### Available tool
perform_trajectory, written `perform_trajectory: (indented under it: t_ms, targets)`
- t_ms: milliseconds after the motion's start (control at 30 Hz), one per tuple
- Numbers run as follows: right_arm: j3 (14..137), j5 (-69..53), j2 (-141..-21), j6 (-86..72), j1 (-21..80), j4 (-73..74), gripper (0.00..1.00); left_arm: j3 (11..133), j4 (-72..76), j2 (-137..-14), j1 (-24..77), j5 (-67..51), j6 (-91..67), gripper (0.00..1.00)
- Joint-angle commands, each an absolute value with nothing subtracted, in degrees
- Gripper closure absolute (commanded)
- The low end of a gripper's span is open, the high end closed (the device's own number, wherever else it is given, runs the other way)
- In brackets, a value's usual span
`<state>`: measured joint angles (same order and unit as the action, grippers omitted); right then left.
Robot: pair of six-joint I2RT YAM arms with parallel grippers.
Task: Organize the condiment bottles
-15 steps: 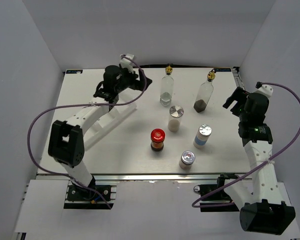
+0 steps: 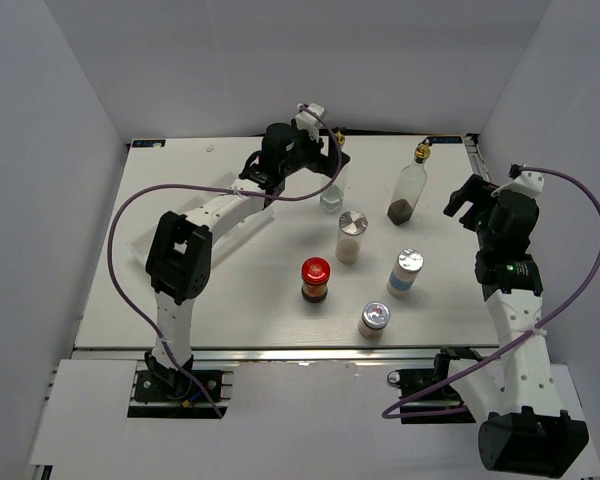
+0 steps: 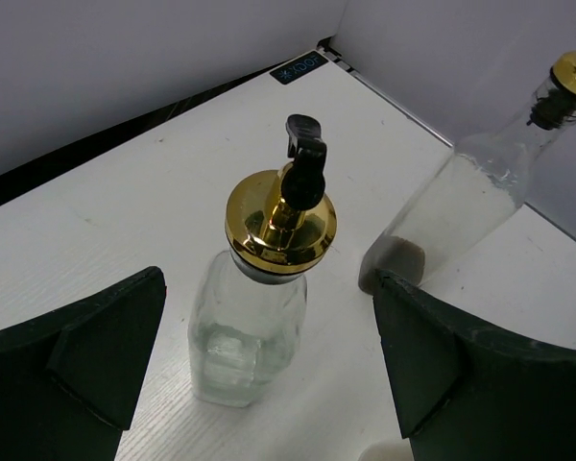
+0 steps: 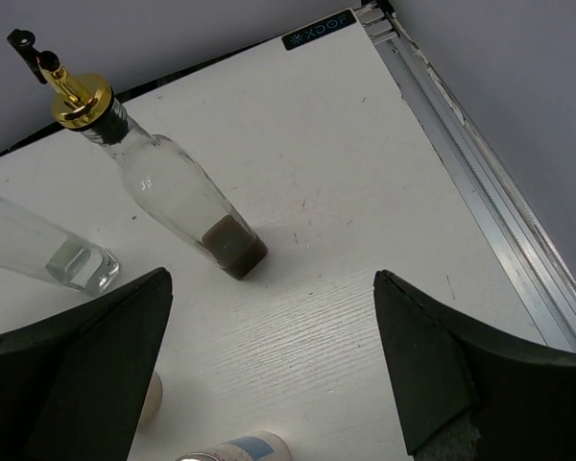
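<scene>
The left arm's jaws are hanging spread wide and empty just above the tall clear glass bottle with a gold pourer top (image 3: 254,317), which is standing near the white desk's (image 2: 230,290) far edge. The right arm's jaws are gaping empty near the second gold-topped glass bottle holding dark dregs (image 4: 187,206).

Through the left wrist camera I see the left gripper (image 3: 267,288) with its jaws standing wide apart, one dark finger (image 3: 96,346) at each lower corner of the view. Between them a clear glass bottle (image 3: 254,317) stands upright on the white table (image 3: 106,211). It has a gold cap (image 3: 280,226) and a black spout (image 3: 302,158), and neither finger touches it. To the right, a second bottle (image 3: 461,202) holds a dark remainder at its bottom. A black label (image 3: 298,67) sits at the far table edge.
</scene>
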<state>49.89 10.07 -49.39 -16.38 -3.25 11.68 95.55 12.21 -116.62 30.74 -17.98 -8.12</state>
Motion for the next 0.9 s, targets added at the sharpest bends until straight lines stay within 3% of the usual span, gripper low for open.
perform_trajectory:
  t_ms: [0,367,467,600,700,800,833,867]
  targets:
    - [49.22,8.36,-48.17,-15.03,-3.25,7.74,0.11,98.79,13.79,-115.84,31.81,-13.11,-5.98,0.02]
    - [47.37,3.16,-47.55,-12.57,-3.25,4.21,0.11,107.22,13.70,-124.27,33.05,-6.15,-5.71,0.02]
    - [46.50,3.52,-46.67,-12.48,-3.34,4.05,0.11,108.80,13.97,-125.24,33.13,-5.89,-5.71,0.12]
    - [44.83,2.90,-44.74,-12.39,-3.25,2.20,0.11,109.69,15.11,-126.56,33.13,-5.80,-5.89,0.28]
    - [44.82,2.90,-44.74,-12.13,-3.25,2.20,0.11,110.30,15.29,-126.91,33.13,-7.03,-5.98,0.46]
    - [44.65,2.99,-45.00,-12.22,-3.25,2.02,0.11,110.39,16.08,-125.78,33.13,-8.87,-5.80,0.73]
    - [44.65,2.90,-45.00,-12.22,-3.25,2.02,0.11,110.39,16.26,-125.25,33.13,-8.88,-5.97,1.00]
    - [44.74,2.81,-45.35,-12.22,-3.25,2.02,0.10,110.48,16.69,-124.64,33.13,-7.14,-6.32,1.00]
